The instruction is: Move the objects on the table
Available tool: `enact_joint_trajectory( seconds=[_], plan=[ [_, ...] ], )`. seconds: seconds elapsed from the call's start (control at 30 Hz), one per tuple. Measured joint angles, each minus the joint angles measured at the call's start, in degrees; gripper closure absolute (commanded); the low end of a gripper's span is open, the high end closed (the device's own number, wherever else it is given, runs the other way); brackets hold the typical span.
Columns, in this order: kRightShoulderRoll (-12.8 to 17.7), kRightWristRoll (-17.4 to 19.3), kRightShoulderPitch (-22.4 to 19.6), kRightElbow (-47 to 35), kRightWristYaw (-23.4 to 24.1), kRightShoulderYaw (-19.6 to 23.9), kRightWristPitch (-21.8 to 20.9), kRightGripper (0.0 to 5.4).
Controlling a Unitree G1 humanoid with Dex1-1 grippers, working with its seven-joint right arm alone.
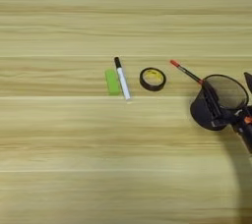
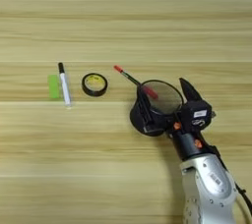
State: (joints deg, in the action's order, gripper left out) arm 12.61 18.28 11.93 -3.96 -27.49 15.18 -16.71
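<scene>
Right eye view shows the right gripper (image 2: pixel 165 102) straddling the cup (image 2: pixel 156 107): 1 finger lies down the cup's near-left wall, the other stands off past its right rim, so the jaws are spread wide across the mouth and, I judge, not yet clamped. The pen (image 2: pixel 132 79) lies on the table up-left. Left of it on the table (image 2: pixel 126 21) lie the tape (image 2: pixel 94 84), marker (image 2: pixel 64 86) and block (image 2: pixel 53 86).
</scene>
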Motion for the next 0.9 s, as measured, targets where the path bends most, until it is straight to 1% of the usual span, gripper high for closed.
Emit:
enact_joint_trajectory(
  seconds=[0.1, 0.23, 0.53, 0.6, 0.73, 0.9],
  plan=[
    [0.00, -0.37, -0.06, 0.89, 0.87, 0.32, -0.22, 0.06],
    [0.00, -2.27, -0.57, 2.17, 1.15, 0.38, -1.50, 0.06],
    [0.00, -2.98, -0.72, 3.38, 0.81, -0.45, -1.93, 0.06],
    [0.00, -3.16, -0.93, 3.87, 0.75, -0.88, -2.60, 0.06],
    [0.00, -3.37, -2.35, 5.21, 0.71, -1.50, -2.91, 0.06],
    [0.03, -3.64, -5.02, 8.75, 1.00, -1.45, -4.43, 0.06]
  ],
)
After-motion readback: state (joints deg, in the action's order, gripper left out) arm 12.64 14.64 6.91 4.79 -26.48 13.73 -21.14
